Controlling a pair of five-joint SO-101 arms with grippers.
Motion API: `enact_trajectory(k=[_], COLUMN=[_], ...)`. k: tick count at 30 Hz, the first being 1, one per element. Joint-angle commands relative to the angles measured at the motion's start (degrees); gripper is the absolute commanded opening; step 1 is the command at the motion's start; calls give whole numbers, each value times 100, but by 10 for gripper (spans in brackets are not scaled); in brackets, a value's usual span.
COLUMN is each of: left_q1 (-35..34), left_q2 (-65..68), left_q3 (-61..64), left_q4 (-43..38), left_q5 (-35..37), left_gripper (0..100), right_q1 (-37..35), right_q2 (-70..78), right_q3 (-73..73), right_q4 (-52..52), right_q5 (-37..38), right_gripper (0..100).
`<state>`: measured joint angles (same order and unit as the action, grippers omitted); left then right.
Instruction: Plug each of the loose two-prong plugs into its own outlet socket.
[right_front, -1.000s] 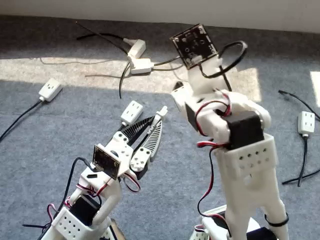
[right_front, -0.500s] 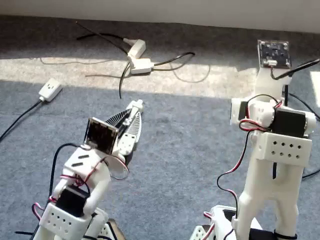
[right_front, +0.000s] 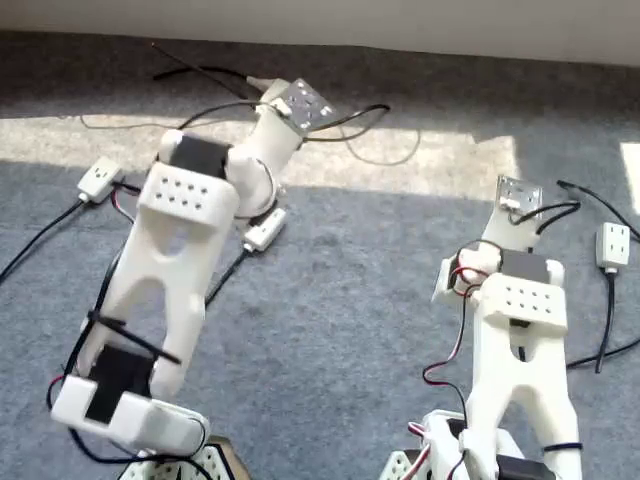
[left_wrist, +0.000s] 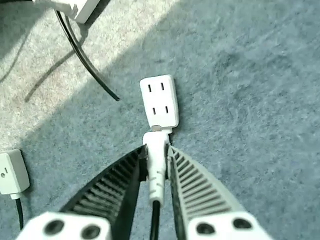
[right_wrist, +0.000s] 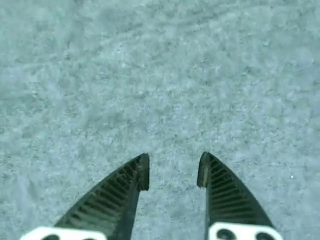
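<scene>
My left gripper (left_wrist: 157, 150) is shut on a white two-prong plug (left_wrist: 156, 167), whose black cord runs back between the fingers. The plug's front end is held above the near edge of a white outlet block (left_wrist: 160, 100) lying flat on the grey carpet, its slots facing up. In the high view the left arm (right_front: 185, 240) stretches out over that outlet block (right_front: 265, 228). My right gripper (right_wrist: 172, 172) hangs open over bare carpet with nothing between its fingers. The right arm (right_front: 510, 300) stands folded at the right.
More white outlet blocks lie on the carpet, one at the left (right_front: 100, 177) and one at the far right (right_front: 612, 243), each on a black cord. Loose cables (right_front: 370, 140) lie at the back in the sunlit strip. A second outlet (left_wrist: 11, 172) lies beside the left gripper.
The left arm has swung forward and stretched out over the middle outlet block, plug still in its gripper. The right arm has turned away to the right and folded down.
</scene>
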<state>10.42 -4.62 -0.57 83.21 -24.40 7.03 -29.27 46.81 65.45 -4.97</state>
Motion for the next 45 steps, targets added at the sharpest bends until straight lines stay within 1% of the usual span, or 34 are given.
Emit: enact_trajectory(k=[1,2,5,10,15,19,21,29,33,35,42,45], left_q1=[-435,-479,-620,-295,92,119,92,-40,-57,-110,-286,-365], left_q2=[2062,2413,3116,3591,3582,3582,3591,3653,3960,4119,4242,4224], left_q3=[-3152,-3433,-3987,-4092,-4101,-4101,-4101,-4057,-4084,-4084,-4092,-4171], left_q4=[1758,1943,1908,1881,1749,1758,1635,571,545,536,545,545], left_q5=[-1099,-1354,-1855,-3165,-4097,-4941,-5275,-5820,-6409,-6585,-6664,-7042], left_gripper=[7,7,7,7,7,7,7,7,7,7,7,7], right_q1=[48,48,48,57,48,48,48,-101,-101,-101,-101,-101], right_q2=[-75,-75,-31,-75,-75,-66,-48,-31,-22,-22,-22,-22], right_q3=[637,760,1147,2062,2202,2202,2202,2220,2220,2220,2211,2202], right_q4=[-945,-1121,-1736,-2914,-3081,-3090,-3231,-3284,-3284,-3284,-3284,-3284], right_q5=[-105,-105,-114,-114,-114,-114,-114,-88,-79,-79,-97,-97], right_gripper=[170,170,170,170,170,170,170,170,170,170,170,170])
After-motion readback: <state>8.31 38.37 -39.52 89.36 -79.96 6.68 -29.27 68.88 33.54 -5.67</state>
